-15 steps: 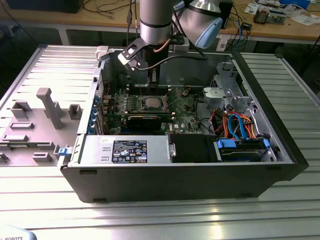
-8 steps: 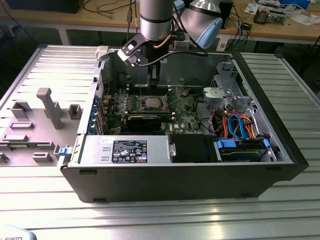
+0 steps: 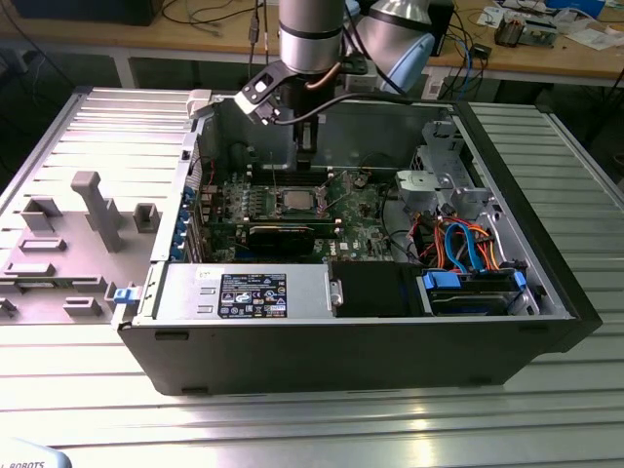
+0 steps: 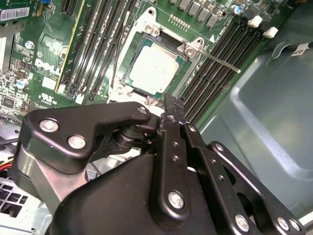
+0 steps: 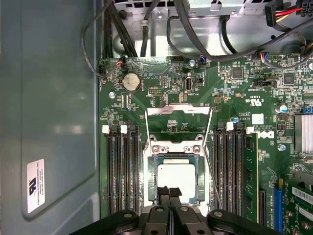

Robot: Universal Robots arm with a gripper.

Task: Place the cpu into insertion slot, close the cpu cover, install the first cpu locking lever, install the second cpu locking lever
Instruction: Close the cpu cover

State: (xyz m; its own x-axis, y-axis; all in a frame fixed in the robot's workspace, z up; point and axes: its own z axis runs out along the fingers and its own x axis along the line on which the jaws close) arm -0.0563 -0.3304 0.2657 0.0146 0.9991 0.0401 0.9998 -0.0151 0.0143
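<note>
Gripper [image 5: 169, 190] clenched empty above the insertion slot's [image 5: 154, 171] edge; we find the cpu [image 5: 176, 178] seated, the cpu cover [image 5: 178, 109] open for access.

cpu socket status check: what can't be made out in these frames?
- Near edge of the cpu and of the insertion slot: in the first wrist view, covered by the shut hand.
- Whether the hand's tip touches the insertion slot: in the second wrist view, the contact spot is hidden behind the hand's own body.
- Whether the cpu sits flush in the insertion slot: too small in the exterior view.
</note>
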